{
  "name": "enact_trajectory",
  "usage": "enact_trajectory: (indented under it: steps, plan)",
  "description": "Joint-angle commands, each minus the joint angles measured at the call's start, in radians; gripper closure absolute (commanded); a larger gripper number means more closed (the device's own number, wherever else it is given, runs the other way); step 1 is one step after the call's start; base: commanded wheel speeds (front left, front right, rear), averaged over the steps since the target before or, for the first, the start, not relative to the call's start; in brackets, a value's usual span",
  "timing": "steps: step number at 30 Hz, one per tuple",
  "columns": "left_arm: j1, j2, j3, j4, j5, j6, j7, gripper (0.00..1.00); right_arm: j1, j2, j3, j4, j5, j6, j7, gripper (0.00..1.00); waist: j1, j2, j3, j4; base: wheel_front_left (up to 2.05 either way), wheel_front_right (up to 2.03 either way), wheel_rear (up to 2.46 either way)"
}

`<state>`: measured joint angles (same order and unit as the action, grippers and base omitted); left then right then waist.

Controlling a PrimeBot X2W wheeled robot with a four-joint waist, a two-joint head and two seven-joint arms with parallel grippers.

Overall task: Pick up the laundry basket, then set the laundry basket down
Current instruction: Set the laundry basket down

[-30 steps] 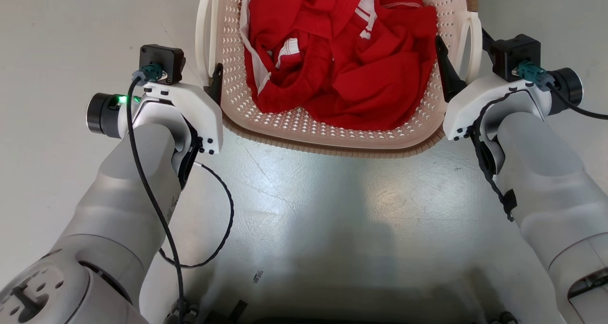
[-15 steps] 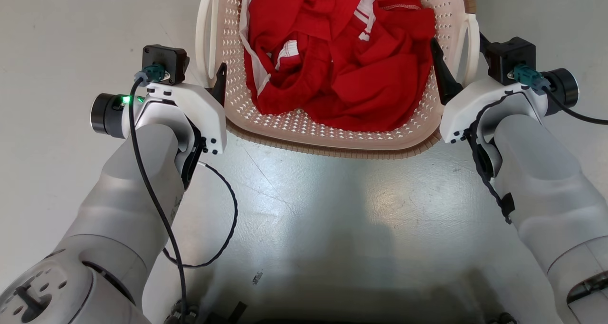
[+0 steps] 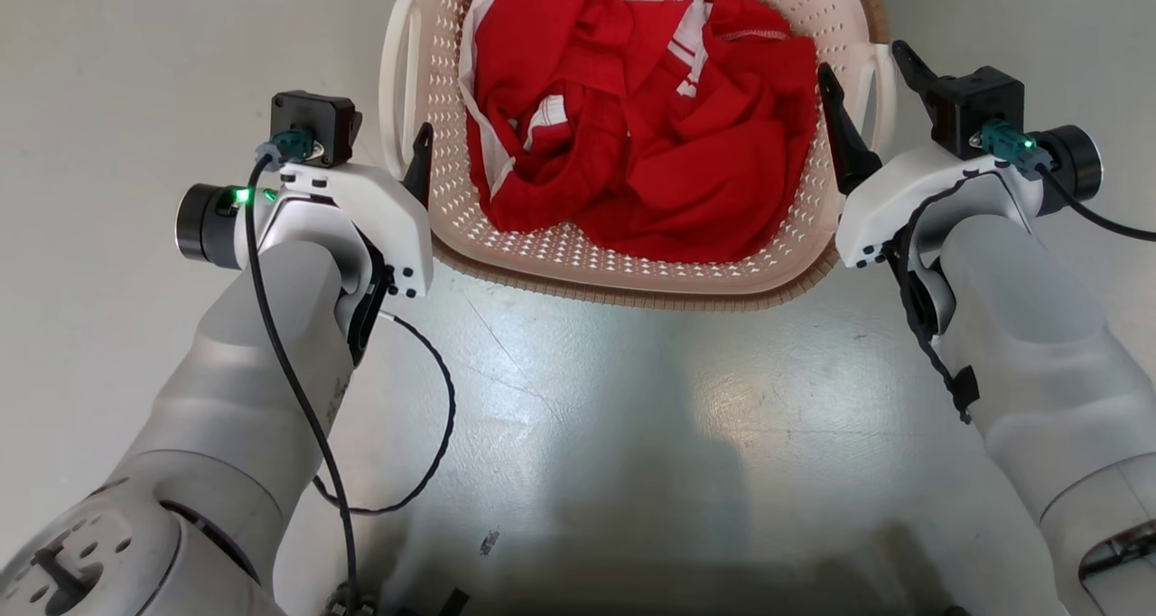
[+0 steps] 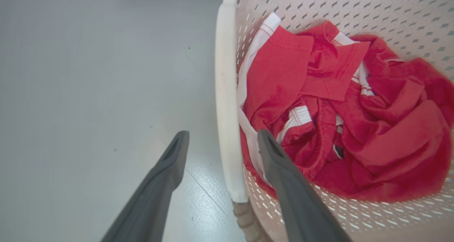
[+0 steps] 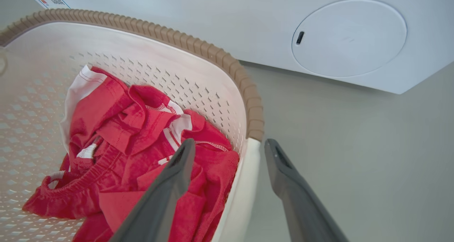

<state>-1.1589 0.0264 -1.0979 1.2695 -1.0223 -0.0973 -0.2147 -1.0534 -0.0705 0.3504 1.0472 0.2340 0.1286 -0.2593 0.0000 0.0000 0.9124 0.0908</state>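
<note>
The laundry basket (image 3: 632,284), cream perforated plastic with a brown woven-look rim, stands on the grey floor with red and white clothes (image 3: 632,119) piled in it. My left gripper (image 3: 390,142) is open astride the basket's left white loop handle (image 4: 227,103): one finger is outside it and the other inside, over the clothes. My right gripper (image 3: 871,92) is open too, straddling the right handle (image 5: 243,185) in the same way. In both wrist views the handle runs between the two dark fingers, with a gap on each side. The laundry basket's (image 5: 212,54) far rim curves behind.
A white washing machine (image 5: 349,38) with a round cover stands just beyond the basket's far right corner. Grey floor (image 3: 632,435) spreads on both sides of the basket and between it and my body. A black cable (image 3: 433,417) loops below my left forearm.
Both grippers have moved up a little at the basket's handles, and the right gripper's outer finger now shows beyond its handle. Both stayed open. The head picture shifted slightly.
</note>
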Motion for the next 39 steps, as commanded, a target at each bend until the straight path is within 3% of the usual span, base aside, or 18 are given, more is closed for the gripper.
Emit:
enact_trajectory:
  steps: [1, 13, 21, 31, 39]
  plan:
    - [0.029, 0.03, 0.011, 0.003, -0.013, -0.003, -0.01, 0.0, 0.066, 0.02, 0.006, -0.018, -0.012, 0.002, -0.002, 0.0, 0.0, 0.0, -0.007, 0.0, 0.0, 0.0, 0.0]
    - [0.089, 0.027, 0.037, -0.016, -0.044, -0.01, -0.036, 0.0, 0.14, 0.02, -0.037, -0.093, -0.045, 0.002, -0.002, 0.0, 0.0, 0.0, -0.116, 0.008, 0.0, 0.0, 0.0]
    - [0.171, 0.026, 0.082, -0.039, -0.068, -0.011, -0.046, 0.0, 0.257, 0.02, -0.105, -0.147, -0.105, 0.002, -0.002, 0.0, 0.0, 0.0, -0.25, 0.02, 0.0, 0.0, 0.0]
    - [0.309, 0.042, 0.208, -0.146, -0.028, 0.01, -0.047, 0.0, 0.438, 0.02, -0.217, -0.265, -0.195, 0.002, -0.002, 0.0, 0.0, 0.0, -0.436, 0.044, 0.0, 0.0, 0.0]
    - [0.461, 0.072, 0.326, -0.266, 0.072, 0.04, -0.047, 0.0, 0.586, 0.02, -0.237, -0.391, -0.178, 0.002, -0.002, 0.0, 0.0, 0.0, -0.581, 0.032, 0.0, 0.0, 0.0]
